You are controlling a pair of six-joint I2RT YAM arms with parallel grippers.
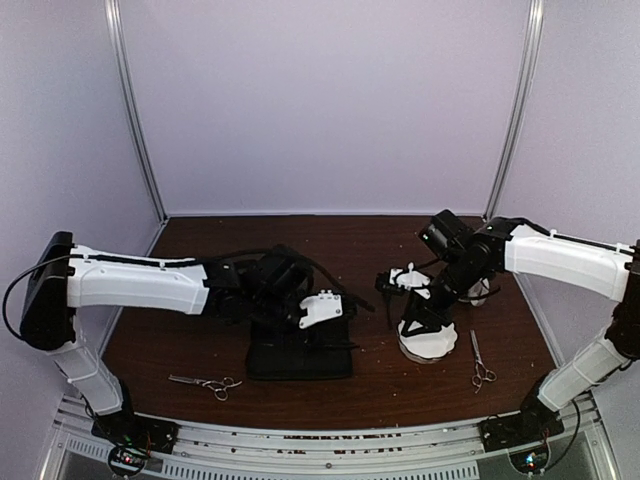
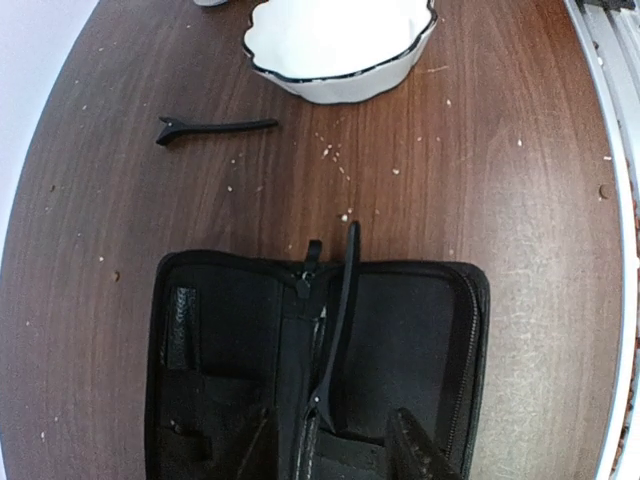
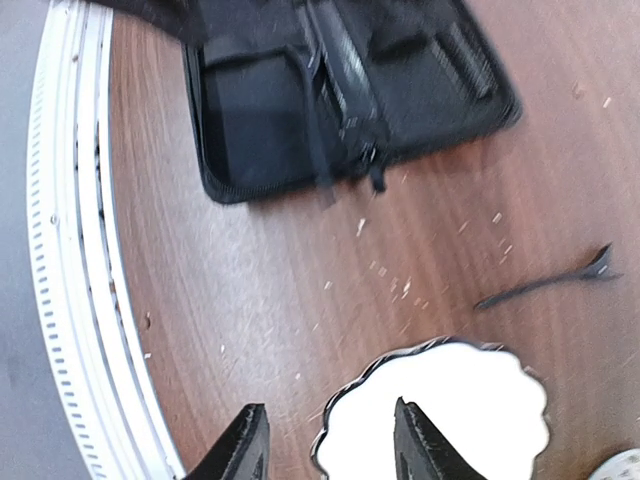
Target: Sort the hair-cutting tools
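An open black zip case [image 2: 420, 330] lies under my left gripper [image 2: 335, 450], which is open. One black clip [image 2: 340, 300] lies along the case's middle spine between the fingers, its tip over the far edge. The other black clip [image 2: 215, 128] lies on the table left of the white scalloped bowl [image 2: 330, 90]; it also shows in the right wrist view [image 3: 545, 282]. My right gripper [image 3: 330, 450] is open and empty, straddling the bowl's rim [image 3: 350, 400]. One pair of silver scissors [image 1: 205, 383] lies front left, the other pair [image 1: 481, 362] front right.
The case [image 1: 300, 358] sits at the front middle of the brown table, the bowl [image 1: 430, 345] to its right. A small white round object [image 3: 625, 465] stands beyond the bowl. A white rail [image 3: 70, 250] runs along the table's near edge.
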